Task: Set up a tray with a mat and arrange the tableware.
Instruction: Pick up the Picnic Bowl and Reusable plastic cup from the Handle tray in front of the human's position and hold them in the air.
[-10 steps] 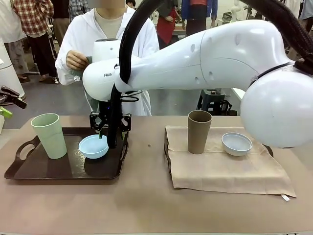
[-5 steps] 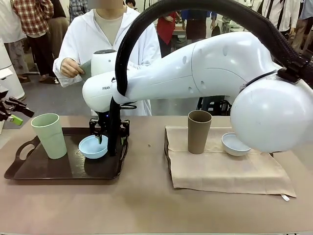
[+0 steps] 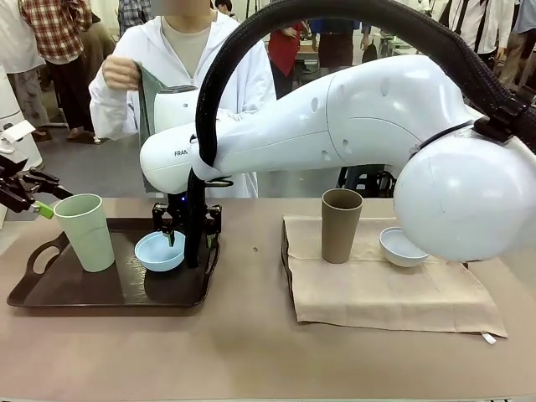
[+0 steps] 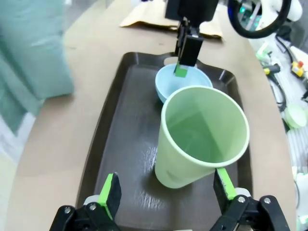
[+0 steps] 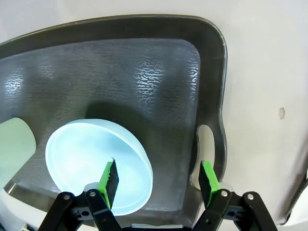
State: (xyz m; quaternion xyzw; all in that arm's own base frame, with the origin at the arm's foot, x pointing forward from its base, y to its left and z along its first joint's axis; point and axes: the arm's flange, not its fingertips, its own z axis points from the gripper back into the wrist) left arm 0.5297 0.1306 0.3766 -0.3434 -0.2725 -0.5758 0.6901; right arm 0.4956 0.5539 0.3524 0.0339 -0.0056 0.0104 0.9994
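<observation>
Two grippers, both open, holding nothing. Right wrist view: right gripper [image 5: 158, 166] has one finger inside light blue bowl [image 5: 91, 154] on tray [image 5: 144, 72] (lower left). Left wrist view: left gripper [image 4: 166, 175] flanks pale green cup [image 4: 202, 130], centre frame.

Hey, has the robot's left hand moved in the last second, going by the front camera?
Yes. The left hand has moved rightward and slightly down, closing in on the pale green cup, which stands in the same place on the tray.

table [image 3: 251, 352] | left: dark tray [image 3: 79, 286] | right: beige mat [image 3: 377, 300]
</observation>
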